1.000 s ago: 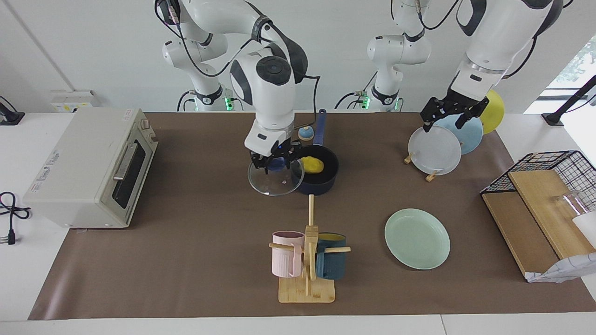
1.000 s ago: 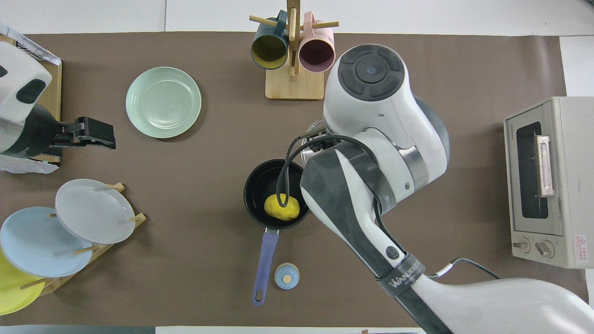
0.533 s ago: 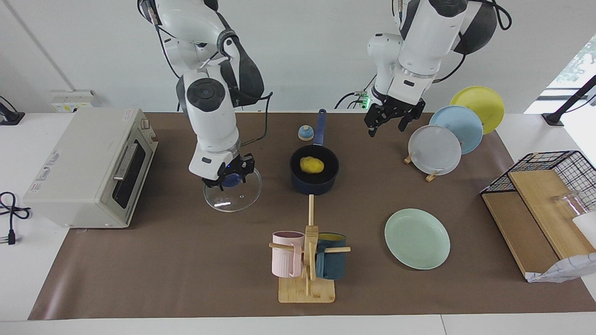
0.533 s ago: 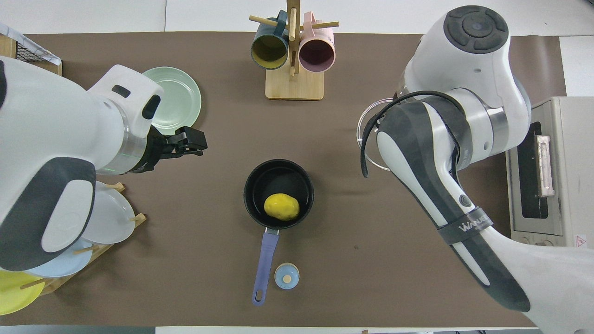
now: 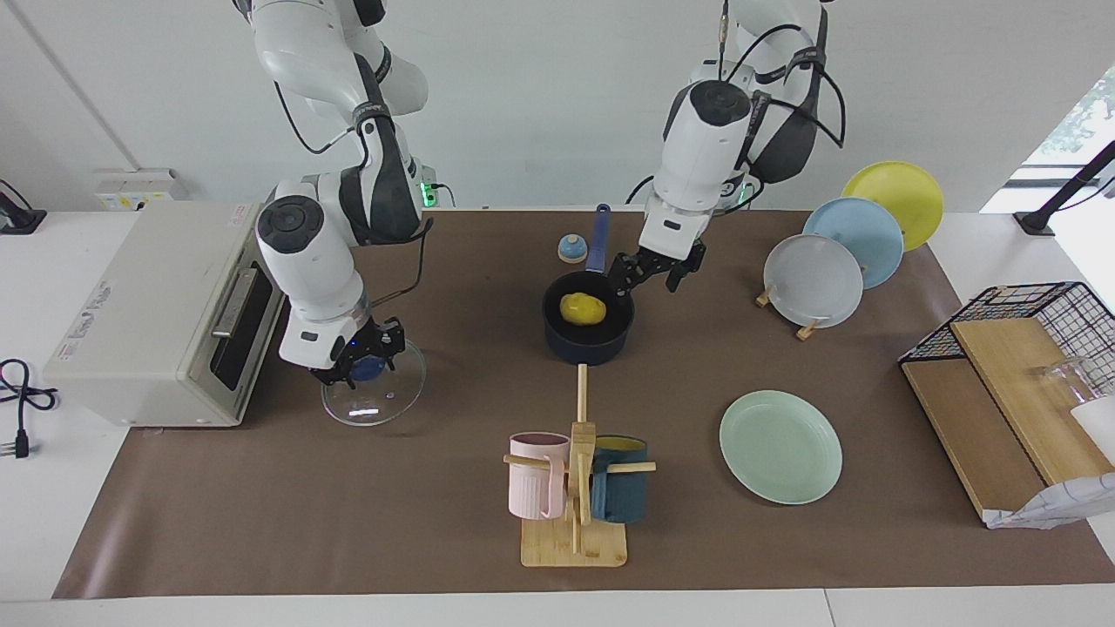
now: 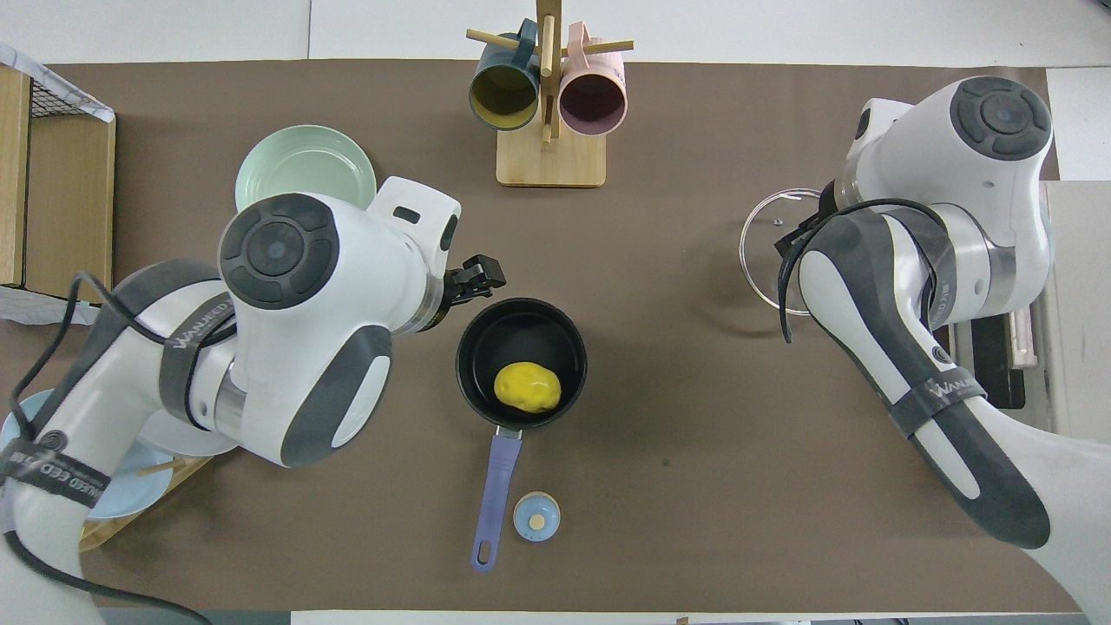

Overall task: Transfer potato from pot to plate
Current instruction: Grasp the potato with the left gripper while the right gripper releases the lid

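The yellow potato [image 5: 582, 307] lies in the dark blue pot [image 5: 589, 341], also seen in the overhead view, potato [image 6: 527, 387] and pot [image 6: 476, 347]. The pot's handle points toward the robots. The mint-green plate [image 5: 780, 446] lies flat, farther from the robots and toward the left arm's end; my left arm partly covers the plate [image 6: 295, 165] in the overhead view. My left gripper [image 5: 649, 275] is open and empty, beside the pot and well above its rim. My right gripper [image 5: 361, 366] is shut on the blue knob of a glass lid [image 5: 383, 399], held low beside the toaster oven.
A toaster oven [image 5: 165, 313] stands at the right arm's end. A wooden mug rack [image 5: 575, 488] with a pink and a teal mug stands farther out than the pot. A small blue-topped bell [image 5: 571, 250] sits beside the pot's handle. Upright plates [image 5: 836, 261] and a wire basket [image 5: 1010, 348] are at the left arm's end.
My right gripper has carried the glass lid from the pot toward the toaster oven and lowered it. My left gripper has swung from the upright plates toward the pot.
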